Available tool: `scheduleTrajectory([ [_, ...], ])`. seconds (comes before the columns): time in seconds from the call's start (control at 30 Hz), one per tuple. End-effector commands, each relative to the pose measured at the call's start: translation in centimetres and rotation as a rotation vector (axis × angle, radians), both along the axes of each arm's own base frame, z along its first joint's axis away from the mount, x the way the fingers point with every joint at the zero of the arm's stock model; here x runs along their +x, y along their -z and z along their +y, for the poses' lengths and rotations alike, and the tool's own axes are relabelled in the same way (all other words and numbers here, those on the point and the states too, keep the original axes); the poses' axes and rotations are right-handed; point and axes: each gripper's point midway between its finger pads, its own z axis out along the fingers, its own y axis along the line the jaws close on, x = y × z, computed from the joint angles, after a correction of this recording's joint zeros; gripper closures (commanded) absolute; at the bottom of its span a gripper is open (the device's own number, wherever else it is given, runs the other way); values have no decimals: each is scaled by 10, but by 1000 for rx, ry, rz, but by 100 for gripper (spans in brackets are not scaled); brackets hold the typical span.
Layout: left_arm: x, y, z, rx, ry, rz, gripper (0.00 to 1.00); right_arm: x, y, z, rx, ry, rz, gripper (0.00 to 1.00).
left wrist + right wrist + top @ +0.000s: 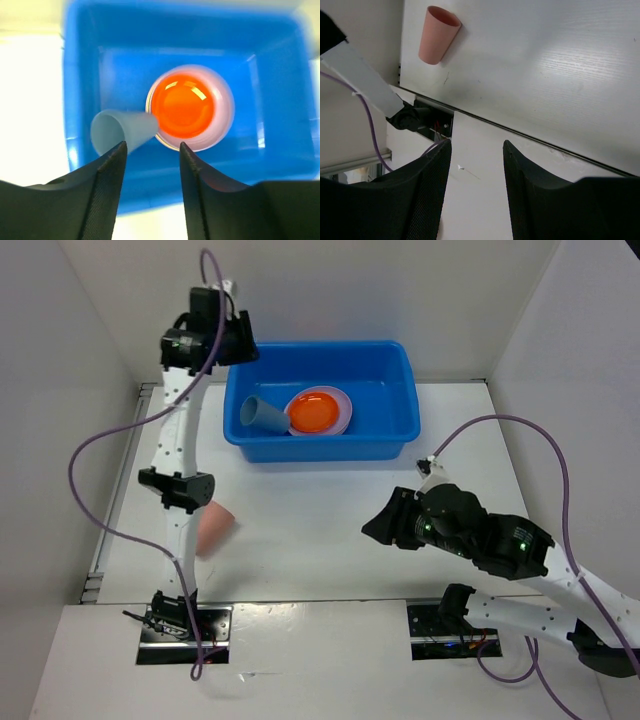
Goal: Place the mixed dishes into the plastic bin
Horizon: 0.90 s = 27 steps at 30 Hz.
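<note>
Tallying up the plastic bin (330, 450), what do you get? — Mara

An orange plate (314, 411) resting on a lavender plate (345, 420), and a light blue cup (262, 414) on its side just beside them, its base touching the stack in the left wrist view. Whether another plate hides underneath, I cannot tell. — Jon

And outside it? — Mara

One salmon-pink cup (213, 528), apparently lying on its side on the worktop (320, 500), close to the left arm and well apart from the bin. I see no other dish out there. — Jon

So nearly finished. Are the arms carrying anything? — Mara

No. The left end effector (152, 146) hangs over the bin with its fingers spread and nothing between them. The right end effector (476, 145) is spread and empty too, high over the worktop's near part, with the salmon-pink cup off across from it. — Jon

Then I'd judge that cup the last visible item: pick it up, carry it over the rim, let go. — Mara
</note>
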Motion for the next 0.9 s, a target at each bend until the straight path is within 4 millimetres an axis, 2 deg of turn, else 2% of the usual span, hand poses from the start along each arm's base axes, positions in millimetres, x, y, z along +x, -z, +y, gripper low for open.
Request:
scheduleTrajectory([
  [0.0,-51,-99,22,-13,-8,-185,46,9,-6,11,23,-8,-34,48],
  [0.07,-64,-94,30,17,-24,-138,44,8,-3,12,20,-23,-36,48],
  [0.1,-80,-108,36,21,-36,-156,43,10,-3,15,23,-23,-38,48],
  [0.2,-105,-108,49,67,-62,-118,40,11,-1,20,22,-36,-42,48],
  [0.23,-111,-105,53,79,-74,-100,40,11,6,22,-1,-53,-34,48],
  [0.27,-128,-114,52,76,-65,-109,39,10,4,24,13,-60,-37,48],
  [0.3,-131,-94,55,106,-66,-43,39,13,5,28,4,-67,-43,48],
  [0.33,-134,-90,52,108,-56,-36,39,14,11,28,-8,-67,-28,48],
  [0.37,-152,-100,56,108,-53,-66,39,16,13,31,-18,-74,-34,48],
  [0.4,-157,-94,55,110,-35,-58,39,15,15,33,-12,-81,-32,47],
  [0.43,-154,-55,53,133,-15,13,37,17,15,35,-12,-81,-31,47],
  [0.47,-176,-63,56,118,-8,-28,36,15,18,37,-10,-92,-25,47],
  [0.53,-184,-45,63,104,-15,-31,33,16,21,38,-14,-98,-33,46],
  [0.57,-202,-16,63,102,5,22,33,17,24,38,-25,-103,-28,46],
  [0.67,-218,20,59,83,42,96,33,22,26,43,-37,-112,-36,45],
  [0.7,-223,45,58,79,48,163,33,22,29,44,-47,-125,-32,45],
  [0.77,-234,76,52,66,84,270,33,21,33,46,-54,-133,-20,45],
  [0.8,-244,99,49,71,102,349,33,22,31,48,-47,-133,-25,45],
  [0.87,-252,126,45,108,146,433,35,23,33,49,-45,-133,-27,45],
])
